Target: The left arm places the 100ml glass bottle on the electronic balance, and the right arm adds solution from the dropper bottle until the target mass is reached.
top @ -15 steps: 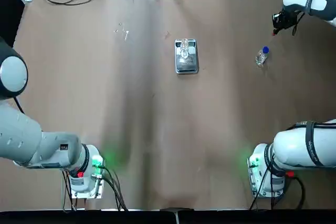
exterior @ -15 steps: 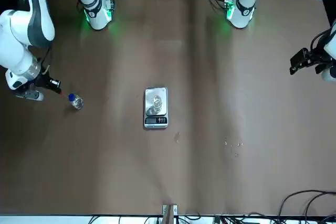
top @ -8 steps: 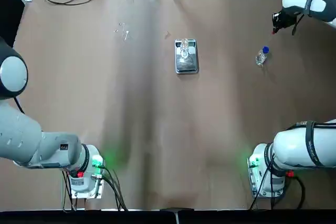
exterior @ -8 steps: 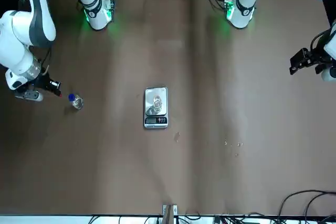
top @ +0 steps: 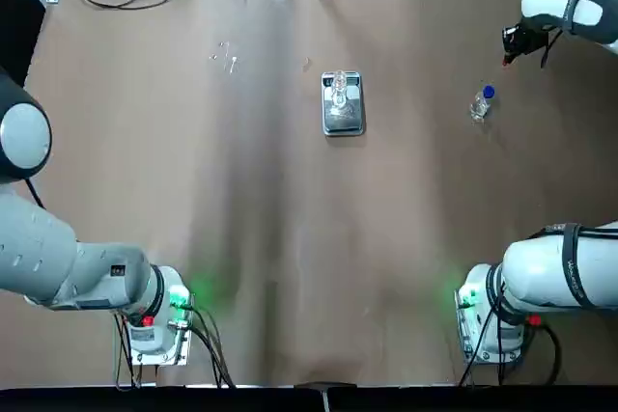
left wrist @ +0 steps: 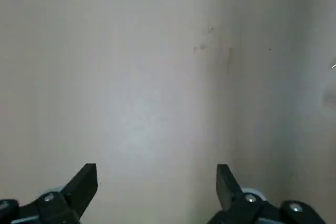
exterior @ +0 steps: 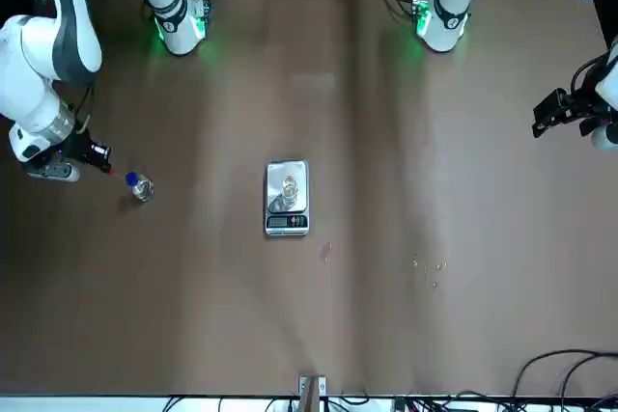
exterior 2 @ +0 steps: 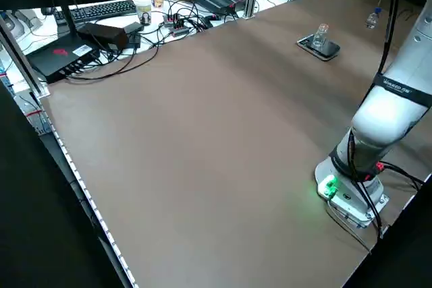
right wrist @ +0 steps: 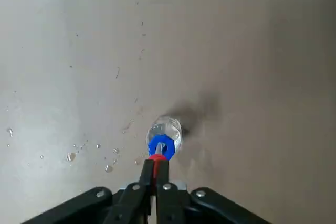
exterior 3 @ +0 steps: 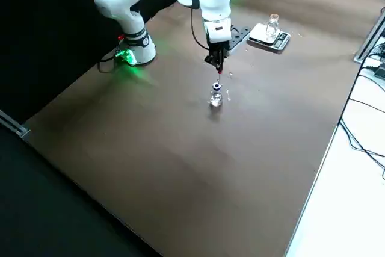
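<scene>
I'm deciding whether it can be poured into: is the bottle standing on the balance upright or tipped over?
Upright: the glass bottle stands on the balance, mouth up.

No text or number can be read surely. The display (exterior: 287,222) of the balance (exterior: 287,198), on the table, is too small to read.

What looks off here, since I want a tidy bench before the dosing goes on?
Small clear droplets are scattered on the table near the dropper bottle; they look like spilled liquid, outside any container.
</scene>
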`<state>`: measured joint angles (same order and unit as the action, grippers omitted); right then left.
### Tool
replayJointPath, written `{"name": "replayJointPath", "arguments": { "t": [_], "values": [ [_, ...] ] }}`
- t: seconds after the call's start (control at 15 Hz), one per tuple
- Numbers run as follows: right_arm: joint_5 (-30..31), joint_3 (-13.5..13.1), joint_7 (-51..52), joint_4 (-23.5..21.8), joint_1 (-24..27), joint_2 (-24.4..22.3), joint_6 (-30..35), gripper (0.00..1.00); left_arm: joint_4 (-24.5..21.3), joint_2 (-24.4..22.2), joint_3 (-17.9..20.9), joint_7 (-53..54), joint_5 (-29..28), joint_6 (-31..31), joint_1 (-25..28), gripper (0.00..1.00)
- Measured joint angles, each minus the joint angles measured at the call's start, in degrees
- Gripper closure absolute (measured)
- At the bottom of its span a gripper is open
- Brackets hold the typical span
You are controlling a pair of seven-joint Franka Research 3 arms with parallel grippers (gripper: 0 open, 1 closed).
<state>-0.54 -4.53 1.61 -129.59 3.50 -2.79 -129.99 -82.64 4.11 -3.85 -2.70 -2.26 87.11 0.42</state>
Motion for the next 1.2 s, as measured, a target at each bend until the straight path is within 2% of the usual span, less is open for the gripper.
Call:
{"name": "replayJointPath", "arguments": {
  "t": [1.2],
  "values": [
    [0.3,0.0,1.3,-0.7,0.0,-0.9,1.5,0.95,0.0,0.0,0.0,0.0,-0.1,0.0,0.0,0.0]
  ]
}}
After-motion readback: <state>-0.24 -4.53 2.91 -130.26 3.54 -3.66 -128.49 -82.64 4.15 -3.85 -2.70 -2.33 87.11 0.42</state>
